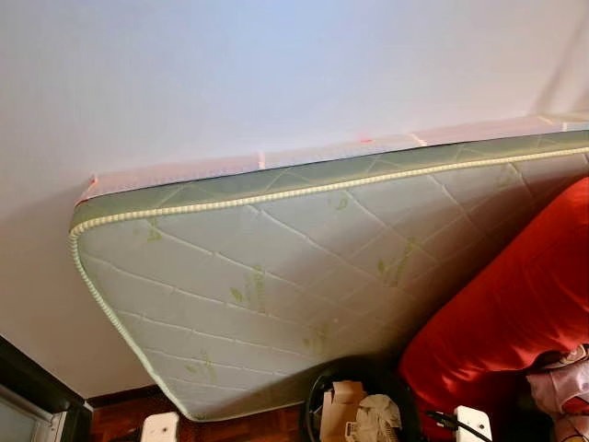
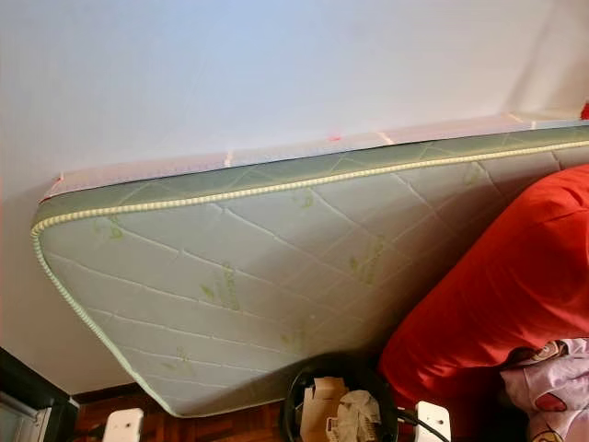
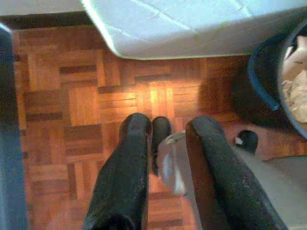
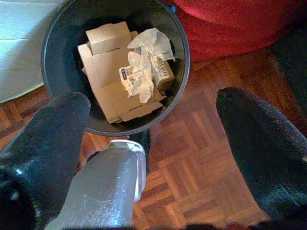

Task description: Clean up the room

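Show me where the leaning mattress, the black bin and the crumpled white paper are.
Pale green quilted mattress point(image 1: 276, 267): left eye view, middle of its quilted face.
Round black waste bin point(image 4: 178, 37): right wrist view, right side of its rim.
Crumpled white paper point(image 4: 144, 64): right wrist view, its middle, atop the cardboard.

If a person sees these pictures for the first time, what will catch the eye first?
Most striking is the pale green quilted mattress, leaning on its side against the white wall. Next comes the big red cushion to its right. On the wooden parquet floor in front stands a round black bin holding flattened brown cardboard and crumpled white paper.
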Tool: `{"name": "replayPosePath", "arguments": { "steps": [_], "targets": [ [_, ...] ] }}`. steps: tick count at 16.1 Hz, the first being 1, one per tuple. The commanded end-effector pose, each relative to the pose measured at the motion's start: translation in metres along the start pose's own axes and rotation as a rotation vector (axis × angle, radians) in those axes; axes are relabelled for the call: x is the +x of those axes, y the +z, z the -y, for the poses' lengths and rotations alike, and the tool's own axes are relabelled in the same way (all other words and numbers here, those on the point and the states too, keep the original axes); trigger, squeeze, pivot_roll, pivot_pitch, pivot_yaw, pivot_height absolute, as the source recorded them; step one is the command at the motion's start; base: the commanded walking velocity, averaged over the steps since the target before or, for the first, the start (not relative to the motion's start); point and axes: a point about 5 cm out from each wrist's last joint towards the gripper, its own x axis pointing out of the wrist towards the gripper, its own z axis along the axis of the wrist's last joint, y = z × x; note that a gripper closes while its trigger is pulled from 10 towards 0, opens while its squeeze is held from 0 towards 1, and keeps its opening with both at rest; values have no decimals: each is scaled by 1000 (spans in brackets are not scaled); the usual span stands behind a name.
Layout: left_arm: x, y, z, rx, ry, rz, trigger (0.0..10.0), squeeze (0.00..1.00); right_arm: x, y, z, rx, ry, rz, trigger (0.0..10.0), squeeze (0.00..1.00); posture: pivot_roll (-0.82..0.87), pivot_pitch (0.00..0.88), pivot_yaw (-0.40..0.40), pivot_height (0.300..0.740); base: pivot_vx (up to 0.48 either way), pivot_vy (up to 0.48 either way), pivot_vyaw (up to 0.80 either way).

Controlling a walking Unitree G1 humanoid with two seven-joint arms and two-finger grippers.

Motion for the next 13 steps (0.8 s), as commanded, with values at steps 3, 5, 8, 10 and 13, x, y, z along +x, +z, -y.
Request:
{"name": "replayPosePath", "arguments": {
  "steps": [3, 5, 8, 10, 13],
  "targets": [
    [-2, -10, 4, -1, -7, -15, 10000, 0, -1, -2, 0, -15, 4, -11, 10000, 0, 38, 0, -22, 740, -167, 0, 0],
    [-2, -11, 10, -2, -14, -14, 10000, 0, -1, -3, 0, -21, 10, -16, 10000, 0, 43, 0, -25, 740, -257, 0, 0],
    [-1, -12, 15, -7, -17, -16, 10000, 0, -1, -4, 0, -27, 9, -19, 10000, 0, 41, 0, -21, 740, -261, 0, 0],
    [-1, -11, 11, -6, -14, -18, 10000, 0, -1, -5, 0, -28, 11, -21, 10000, 0, 40, 0, -23, 740, -264, 0, 0],
    [-2, -9, 1, -11, -1, -15, 10000, 0, -1, -5, 1, -34, 12, -22, 10000, 0, 39, 0, -25, 740, -264, 0, 0]
  ]
}}
